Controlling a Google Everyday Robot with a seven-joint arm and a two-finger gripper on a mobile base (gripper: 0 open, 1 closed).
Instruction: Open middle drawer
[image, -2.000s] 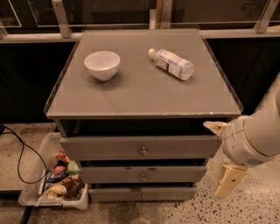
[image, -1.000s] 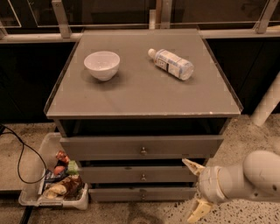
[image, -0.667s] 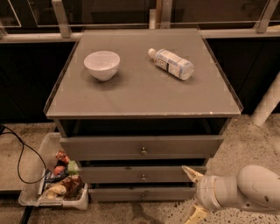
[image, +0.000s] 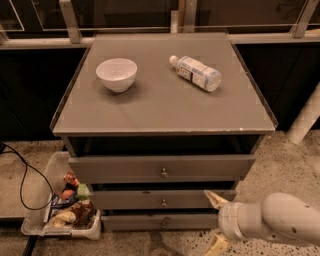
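The middle drawer (image: 130, 199) sits between the top drawer (image: 120, 169) and the bottom drawer (image: 130, 221) in the front of the cabinet (image: 165, 107). It looks shut, with its grey face in line with the stack and none of its inside showing. Its knob (image: 163, 202) is bare at the centre of the front, and nothing holds it. My gripper (image: 216, 223) hangs low to the right of the knob, near the drawer's right end. Its fingers (image: 215, 200) are spread wide and grip nothing; the upper one overlaps the corner of the front, though I cannot tell whether it touches. By my reckoning the approach is nearly made, but the grasp on the knob and the whole pull are left. A bowl (image: 116, 74) and a bottle (image: 196, 72) lie on top, and a tray (image: 35, 227) of odds sits on the floor at the left.
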